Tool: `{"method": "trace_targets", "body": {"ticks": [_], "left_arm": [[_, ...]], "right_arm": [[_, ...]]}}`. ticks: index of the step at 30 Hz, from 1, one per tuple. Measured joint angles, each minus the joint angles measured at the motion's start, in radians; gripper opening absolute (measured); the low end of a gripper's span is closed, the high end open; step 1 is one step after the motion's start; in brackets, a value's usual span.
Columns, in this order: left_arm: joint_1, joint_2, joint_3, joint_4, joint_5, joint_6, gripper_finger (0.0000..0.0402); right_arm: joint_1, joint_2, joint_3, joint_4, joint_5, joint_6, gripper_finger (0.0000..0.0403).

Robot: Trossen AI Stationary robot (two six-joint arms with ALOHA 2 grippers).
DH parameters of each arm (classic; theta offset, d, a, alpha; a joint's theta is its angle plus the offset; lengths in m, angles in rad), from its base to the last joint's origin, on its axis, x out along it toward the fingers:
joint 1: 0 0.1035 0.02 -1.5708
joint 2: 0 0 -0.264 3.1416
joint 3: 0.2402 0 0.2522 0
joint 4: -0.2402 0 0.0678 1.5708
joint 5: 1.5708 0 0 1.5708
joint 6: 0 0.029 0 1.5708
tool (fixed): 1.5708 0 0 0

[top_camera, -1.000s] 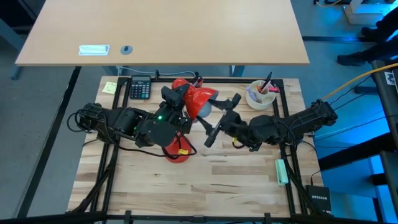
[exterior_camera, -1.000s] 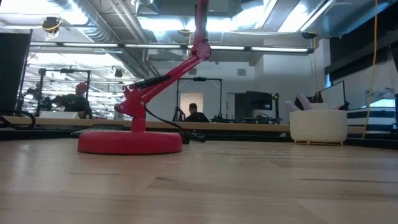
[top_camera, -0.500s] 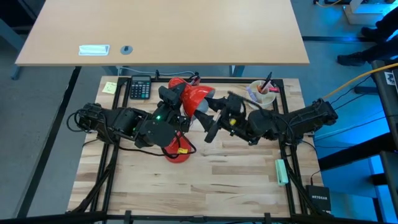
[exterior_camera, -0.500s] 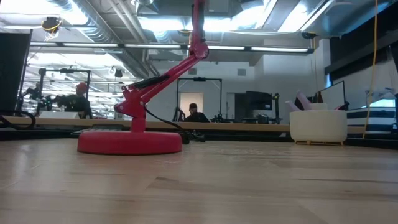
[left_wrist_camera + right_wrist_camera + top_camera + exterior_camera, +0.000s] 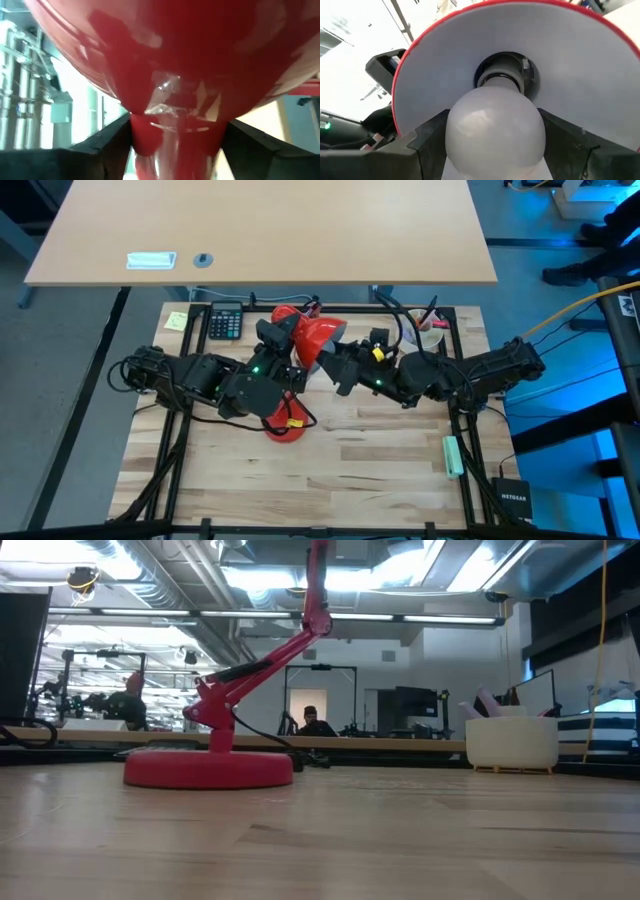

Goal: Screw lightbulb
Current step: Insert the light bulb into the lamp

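Note:
The red lamp stands on its round base point(image 5: 283, 425), which also shows in the low view point(image 5: 208, 768). Its shade point(image 5: 318, 335) is held up over the table's middle, the white inside point(image 5: 445, 65) facing my right gripper. My left gripper point(image 5: 285, 340) is shut on the shade's narrow back end. My right gripper point(image 5: 335, 365) is shut on the white lightbulb point(image 5: 495, 132) at the shade's mouth. The bulb's grey base end point(image 5: 502, 80) meets the dark socket point(image 5: 530, 75). Both grippers are above the low view. My left gripper pinches the shade's narrow red neck point(image 5: 175, 135), behind the dome, between its two fingers point(image 5: 100, 145). The fingers come from the table's left. The shade is held clear of the table, its mouth toward the table's right. My right gripper pinches the bulb's round white globe point(image 5: 465, 135) between its two fingers point(image 5: 427, 142), one on each side. The fingers come from the table's right and point into the shade. The bulb is clear of the table, its base end toward the socket.
A calculator point(image 5: 226, 322) and a yellow note point(image 5: 177, 320) lie at the far left. A white cup with pens point(image 5: 420, 330) stands at the far right and shows in the low view point(image 5: 511, 743). A green block point(image 5: 452, 455) lies near the right edge. The near half is bare wood.
My right gripper has gone toward the table's left and far edge, up to the shade's mouth, turning about its wrist as it went. The lamp's arm has shifted slightly to the left in the low view. My left gripper has kept its hold on the shade.

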Motion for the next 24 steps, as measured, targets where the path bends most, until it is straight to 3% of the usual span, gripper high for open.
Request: {"method": "trace_targets", "body": {"ticks": [18, 24], "left_arm": [[0.001, 0.001, 0.0, -0.003, 0.001, -0.006, 0.025], [0.0, 0.007, 0.001, 0.006, 0.025, 0.005, 0.0251]], "right_arm": [[0.0, 0.002, -0.003, -0.009, 0.01, -0.081, 0.0268], [-0.007, 0.007, -0.003, -0.018, 0.017, -0.115, 0.0321]]}}
